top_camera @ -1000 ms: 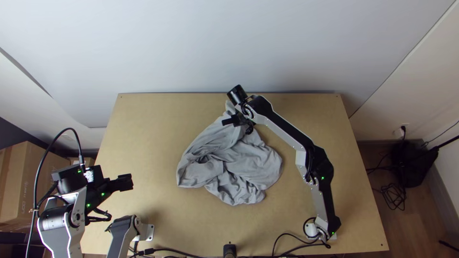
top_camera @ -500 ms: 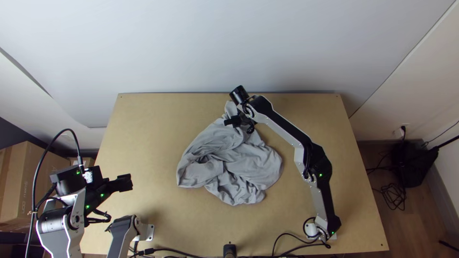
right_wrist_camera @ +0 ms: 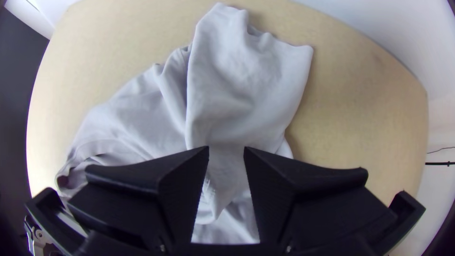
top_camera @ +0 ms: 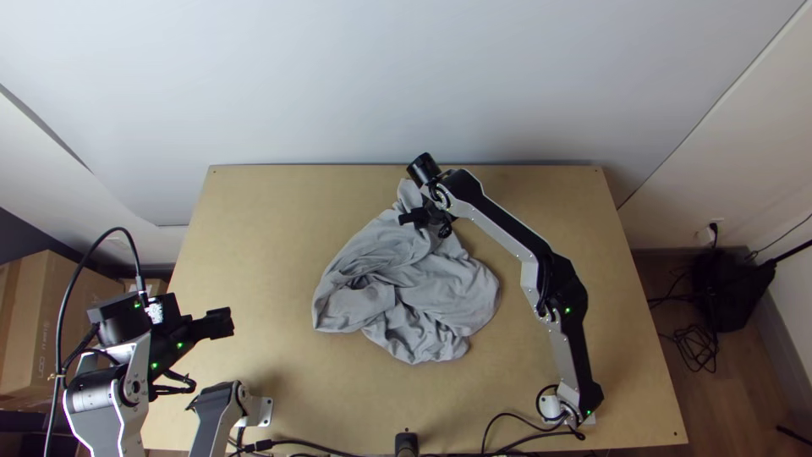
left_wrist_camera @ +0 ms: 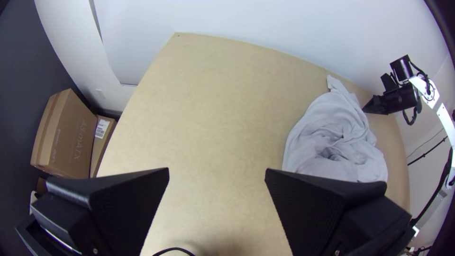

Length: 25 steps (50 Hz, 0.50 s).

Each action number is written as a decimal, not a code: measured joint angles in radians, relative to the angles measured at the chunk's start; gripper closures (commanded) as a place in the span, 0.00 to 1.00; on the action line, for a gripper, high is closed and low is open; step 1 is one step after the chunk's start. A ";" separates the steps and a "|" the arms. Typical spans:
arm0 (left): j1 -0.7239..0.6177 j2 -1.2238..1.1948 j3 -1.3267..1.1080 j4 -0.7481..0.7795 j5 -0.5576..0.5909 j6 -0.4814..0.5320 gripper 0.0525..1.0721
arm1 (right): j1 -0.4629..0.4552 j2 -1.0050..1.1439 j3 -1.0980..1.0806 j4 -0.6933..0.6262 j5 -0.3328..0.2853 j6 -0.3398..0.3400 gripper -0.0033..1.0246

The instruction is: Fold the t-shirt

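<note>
A grey t-shirt (top_camera: 406, 288) lies bunched and wrinkled mid-table, a narrow part stretching to the far edge. Over that upper part is my right gripper (top_camera: 414, 217). Seen from its wrist, the right gripper (right_wrist_camera: 226, 148) is open, grey cloth (right_wrist_camera: 237, 90) showing beyond and between its fingers; whether it touches the cloth is unclear. My left gripper (top_camera: 222, 323) stays over the table's left side, away from the shirt. In the left wrist view the left gripper (left_wrist_camera: 216, 171) is wide open with bare table between its fingers, the shirt (left_wrist_camera: 332, 137) off to one side.
The light wooden table (top_camera: 262, 245) has free room left and right of the shirt. Black cables (top_camera: 507, 419) run along the near edge. Cardboard boxes (top_camera: 63, 313) stand on the floor at the left, and a wall rises behind the table's far edge.
My right gripper has lowered slightly over the shirt's upper part. The left arm has barely moved, and the shirt lies as before.
</note>
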 measured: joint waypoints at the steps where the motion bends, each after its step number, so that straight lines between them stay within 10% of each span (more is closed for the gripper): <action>1: 0.001 0.000 0.000 0.000 0.000 0.000 0.04 | 0.001 0.000 0.000 -0.003 0.000 0.000 0.64; 25: 0.004 -0.016 0.000 -0.001 0.000 0.000 0.04 | 0.024 -0.010 0.000 -0.038 -0.001 0.000 0.64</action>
